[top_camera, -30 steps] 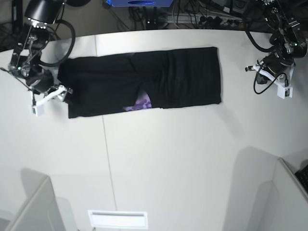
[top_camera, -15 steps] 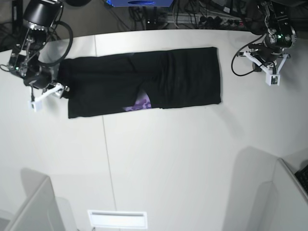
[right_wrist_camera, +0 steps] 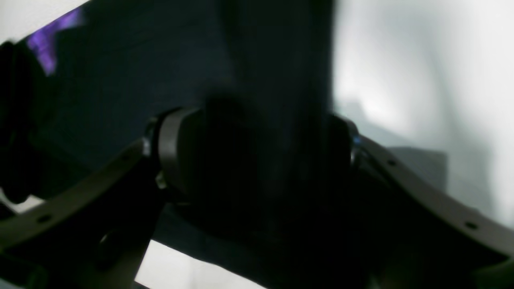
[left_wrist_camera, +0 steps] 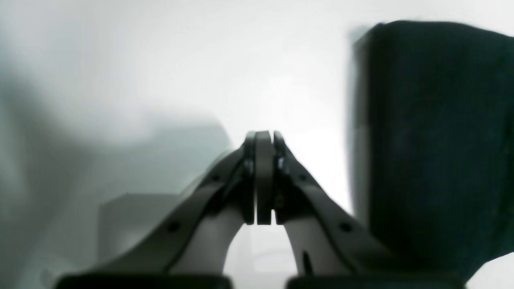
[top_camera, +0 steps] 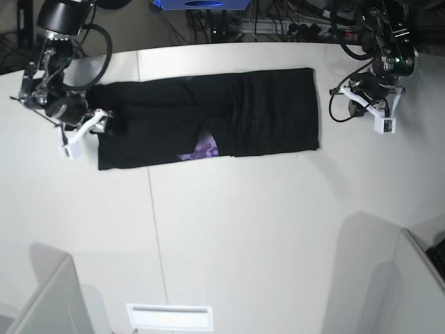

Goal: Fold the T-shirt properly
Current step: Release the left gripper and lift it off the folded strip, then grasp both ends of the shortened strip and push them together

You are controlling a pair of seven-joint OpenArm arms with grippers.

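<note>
Since half a second ago my left claw (top_camera: 353,97) has slid in toward the T-shirt's right edge, and my right claw (top_camera: 104,125) has crept onto its left end. The T-shirt (top_camera: 208,115) lies as a long black band across the upper middle of the white desk (top_camera: 243,236), a purple patch showing at its lower edge. Left claw: fingers pressed together over bare desk, cloth just to its right in the wrist view. Right claw: spread, black cloth between the fingers (right_wrist_camera: 168,152). Cables crowd the top edge; grey panels stand at both lower corners.
</note>
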